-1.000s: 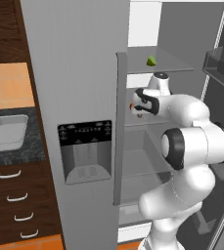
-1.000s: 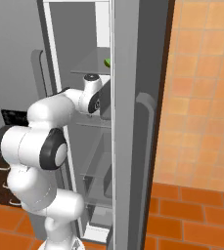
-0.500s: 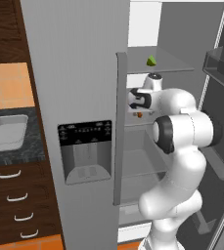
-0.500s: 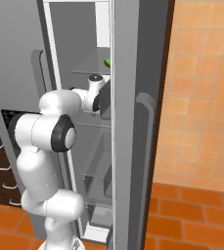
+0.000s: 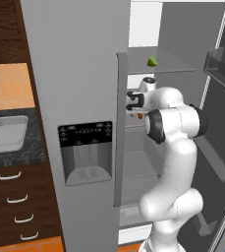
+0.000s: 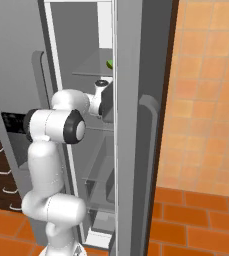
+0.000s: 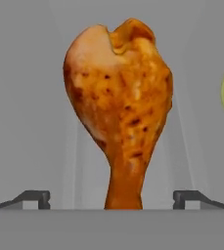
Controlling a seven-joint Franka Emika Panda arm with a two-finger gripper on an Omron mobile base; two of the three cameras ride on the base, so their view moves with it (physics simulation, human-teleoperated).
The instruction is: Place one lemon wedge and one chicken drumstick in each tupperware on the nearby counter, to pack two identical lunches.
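Squarely ahead of the spread tool (image 7: 112, 197), a chicken drumstick (image 7: 119, 100) lies on the fridge shelf, meaty end toward 12 o'clock. Probably light, rigid, greasy-slick; pinch its thin bone end.

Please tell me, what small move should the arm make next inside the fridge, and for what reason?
Probably close the claw on the chicken drumstick. The hand view shows the claw open, with its two fingertips on either side of the drumstick's thin bone end and the meat centred straight ahead. Nothing is gripped yet.
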